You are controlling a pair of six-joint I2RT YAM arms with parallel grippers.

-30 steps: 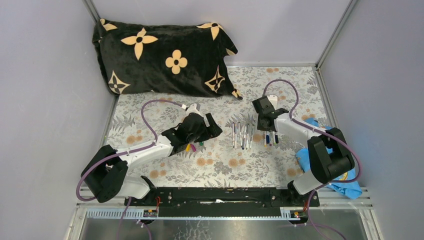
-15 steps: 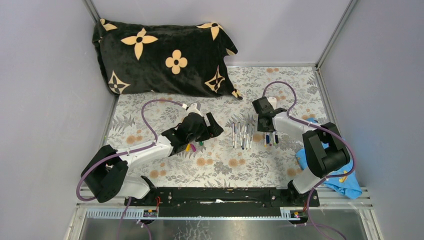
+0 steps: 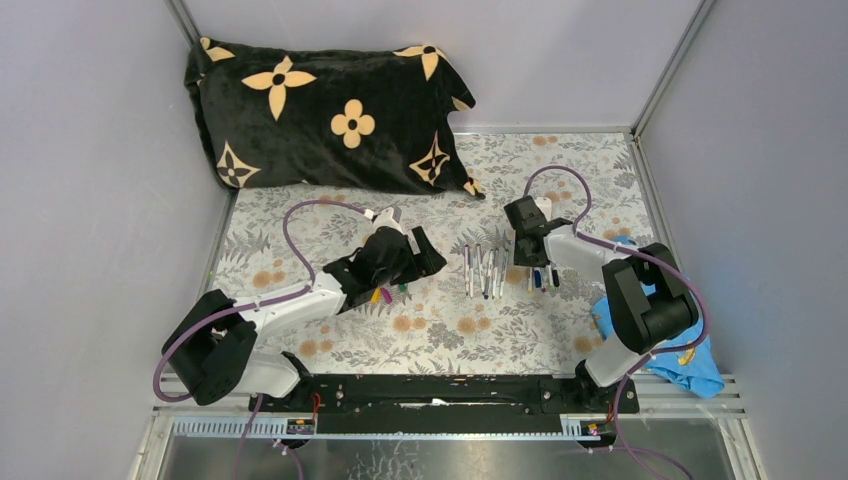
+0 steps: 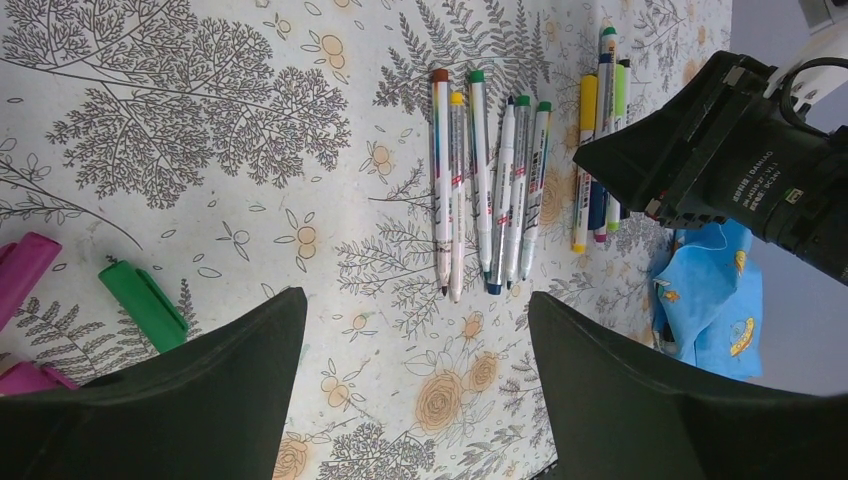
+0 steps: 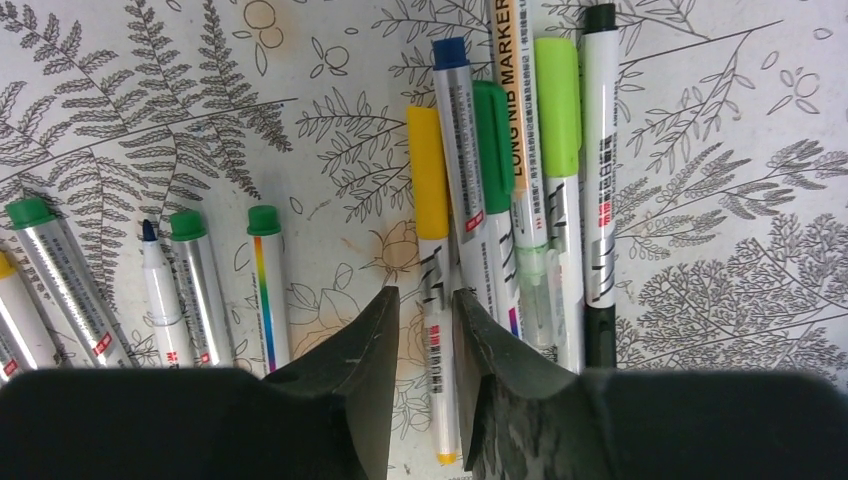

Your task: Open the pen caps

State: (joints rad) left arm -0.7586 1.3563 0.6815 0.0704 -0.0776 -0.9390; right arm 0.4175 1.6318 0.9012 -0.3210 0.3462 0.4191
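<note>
Alignment of the right gripper [image 5: 425, 300] with the yellow-capped pen [image 5: 433, 265], right wrist view. The pen lies flat on the table [image 5: 700, 330], its long axis running from top to bottom of the frame, in line with the fingers and square to their line of closing. The fingers stand narrowly parted astride the whitish barrel, with a sliver of table showing beside the left-of-frame finger; they appear to pinch nothing. The yellow cap [image 5: 426, 170] sits at the pen's upper end, beyond the fingertips and clear of them, just beside the neighbouring pens [image 5: 555, 200] toward upper right. In the top view this cluster lies at centre right, under the right arm. The left gripper [image 4: 415, 298], spread wide and empty, hangs well apart toward centre left, near a loose green cap [image 4: 145, 305]. The right arm is thus the nearer. Closing on the barrel would probably leave the cap exposed for the other arm to pull.
</note>
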